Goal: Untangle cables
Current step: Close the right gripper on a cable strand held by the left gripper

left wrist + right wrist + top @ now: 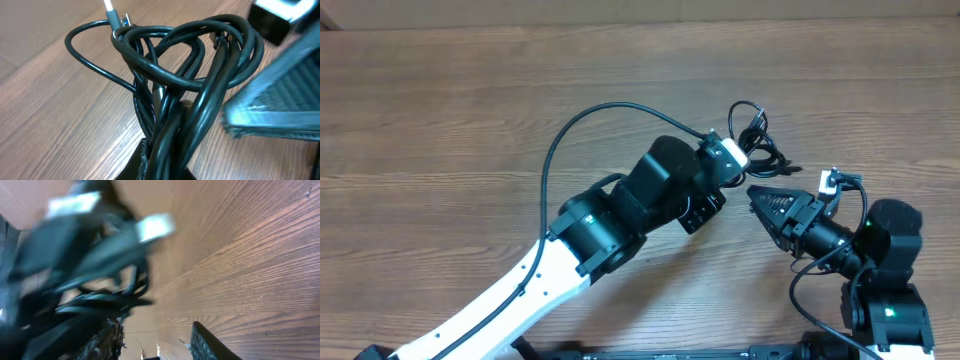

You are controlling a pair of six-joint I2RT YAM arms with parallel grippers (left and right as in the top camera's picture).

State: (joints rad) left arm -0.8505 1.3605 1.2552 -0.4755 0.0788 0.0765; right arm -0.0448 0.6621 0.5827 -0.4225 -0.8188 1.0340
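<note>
The cables (757,135) are in a knotted black bundle right of the middle of the wooden table (470,100), wholly lifted off it. In the left wrist view the cables (207,97) loop over one another, with a metal plug end (118,20) sticking up at the top. The left gripper (740,155) is clamped on the bundle's lower strands, which run down between its fingers (144,161). Just beside it the right gripper (765,198) points at the bundle with its jaws spread (156,327) and holds nothing.
</note>
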